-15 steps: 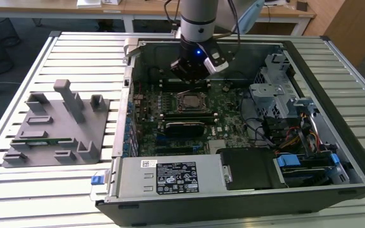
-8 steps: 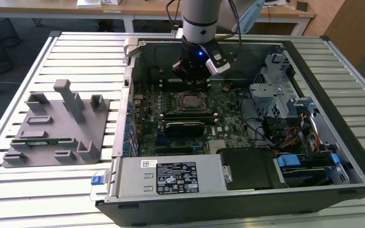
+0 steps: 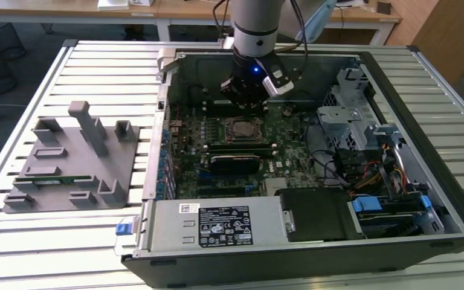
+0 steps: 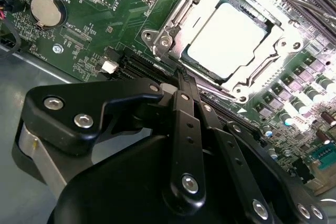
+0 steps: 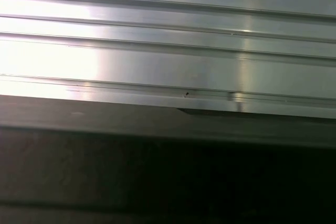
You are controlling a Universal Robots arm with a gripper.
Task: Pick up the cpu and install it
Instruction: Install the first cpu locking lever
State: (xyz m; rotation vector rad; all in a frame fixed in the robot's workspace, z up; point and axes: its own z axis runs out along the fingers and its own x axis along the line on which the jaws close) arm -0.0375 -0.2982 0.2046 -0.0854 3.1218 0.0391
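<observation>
The gripper (image 4: 181, 77) hangs inside the open computer case (image 3: 425, 151), its black fingers (image 4: 185, 108) drawn together into one narrow point with nothing between them, so it is closed and empty. In the second wrist view that point hovers just beside the edge of the socket frame (image 4: 173, 30), close above the motherboard (image 4: 105, 3), not touching the chip. In the exterior view the gripper (image 3: 244, 104) sits at the end of the grey arm (image 3: 255, 24), which comes down over the far side of the case.

The cpu (image 4: 226, 35) lies seated in the socket, its pale silvery top plate showing square within the metal frame; in the exterior view the cpu (image 3: 238, 128) is just in front of the gripper, near the middle of the board. A round coin battery (image 4: 44, 9) sits on the green board well apart from the socket. Just beside the socket on the near side run dark memory slots (image 3: 234, 145).

Outside the case, toward the exterior view's left, a grey parts holder (image 3: 70, 163) with upright posts stands on the ribbed metal table (image 3: 55, 248), and a thin green memory stick (image 3: 55, 179) lies in it. The first wrist view shows the table's bright ribs (image 5: 168, 51) beyond a dark edge.
</observation>
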